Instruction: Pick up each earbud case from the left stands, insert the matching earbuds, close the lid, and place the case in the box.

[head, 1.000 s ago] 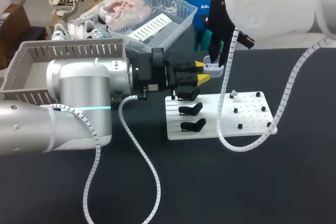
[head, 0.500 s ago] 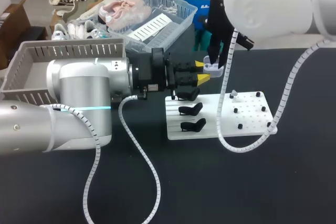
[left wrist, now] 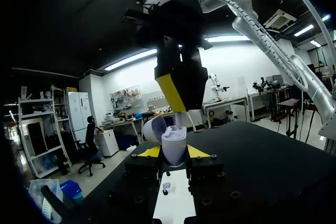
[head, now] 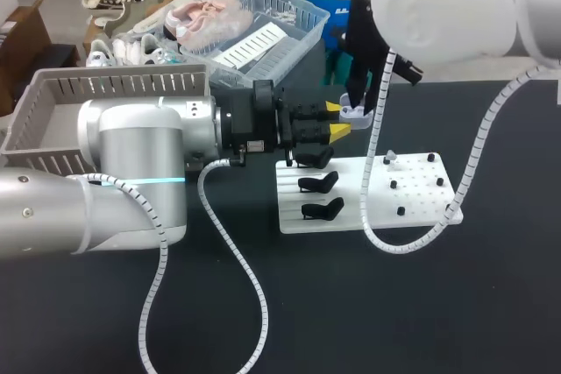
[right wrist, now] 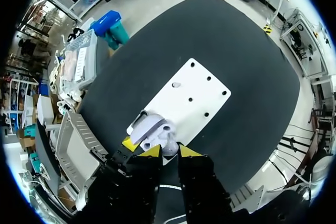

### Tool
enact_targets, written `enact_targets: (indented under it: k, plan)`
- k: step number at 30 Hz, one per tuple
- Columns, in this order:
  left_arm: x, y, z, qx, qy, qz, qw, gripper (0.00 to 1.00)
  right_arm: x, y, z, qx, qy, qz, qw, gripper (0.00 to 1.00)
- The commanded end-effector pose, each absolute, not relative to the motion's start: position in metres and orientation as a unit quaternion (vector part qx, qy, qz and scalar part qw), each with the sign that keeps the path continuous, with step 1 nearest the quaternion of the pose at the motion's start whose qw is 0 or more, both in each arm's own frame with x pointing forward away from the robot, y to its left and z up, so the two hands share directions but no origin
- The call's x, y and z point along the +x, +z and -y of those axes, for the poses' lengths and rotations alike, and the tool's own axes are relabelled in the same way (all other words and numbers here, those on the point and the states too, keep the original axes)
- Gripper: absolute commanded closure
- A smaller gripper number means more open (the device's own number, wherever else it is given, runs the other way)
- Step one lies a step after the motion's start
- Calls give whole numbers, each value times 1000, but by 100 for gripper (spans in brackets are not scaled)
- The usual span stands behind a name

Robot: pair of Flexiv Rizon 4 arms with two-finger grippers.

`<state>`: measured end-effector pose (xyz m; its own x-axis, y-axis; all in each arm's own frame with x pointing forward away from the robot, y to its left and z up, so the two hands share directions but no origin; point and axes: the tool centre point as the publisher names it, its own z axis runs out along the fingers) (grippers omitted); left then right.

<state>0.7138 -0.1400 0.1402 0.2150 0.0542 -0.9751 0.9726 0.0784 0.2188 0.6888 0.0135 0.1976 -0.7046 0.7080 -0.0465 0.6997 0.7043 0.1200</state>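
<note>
Open earbud case (left wrist: 174, 148) pinched in left end effector (left wrist: 173, 152)
Pale and glossy, lid (left wrist: 154, 128) up; right end effector (right wrist: 169, 151) just above it, its grip cannot be told.

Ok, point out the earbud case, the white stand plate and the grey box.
earbud case (left wrist: 174, 149): left wrist view, its body.
white stand plate (head: 421, 201): head view, bare front patch.
grey box (head: 114, 85): head view, far slatted wall.

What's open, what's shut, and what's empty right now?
case, lid open, held off the table
left gripper, fingers shut on the case
right gripper, just above the case, grip unclear
stands, the two in plain view empty
box, no case seen inside
</note>
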Motion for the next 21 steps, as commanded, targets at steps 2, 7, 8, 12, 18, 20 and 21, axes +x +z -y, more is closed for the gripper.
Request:
enact_targets:
  k: [2,7,8,12,18,20,21]
  plan:
    - [713,140,140,541,-408,-474,562,100,689,196,-12,383,49,-921,45,100]
    - [713,140,140,541,-408,-474,562,100,690,194,-11,384,50,-921,42,100]
    - [713,140,140,541,-408,-474,562,100,690,194,-10,384,50,-921,42,100]
    - [713,140,140,541,-408,-474,562,100,693,195,-11,383,52,-921,42,100]
    - [713,140,140,541,-408,-474,562,100,697,197,-9,382,52,-922,44,100]
    - [713,140,140,541,-408,-474,562,100,698,196,-8,382,51,-922,43,100]
    - [713,140,140,541,-408,-474,562,100,698,195,-8,382,51,-922,43,100]
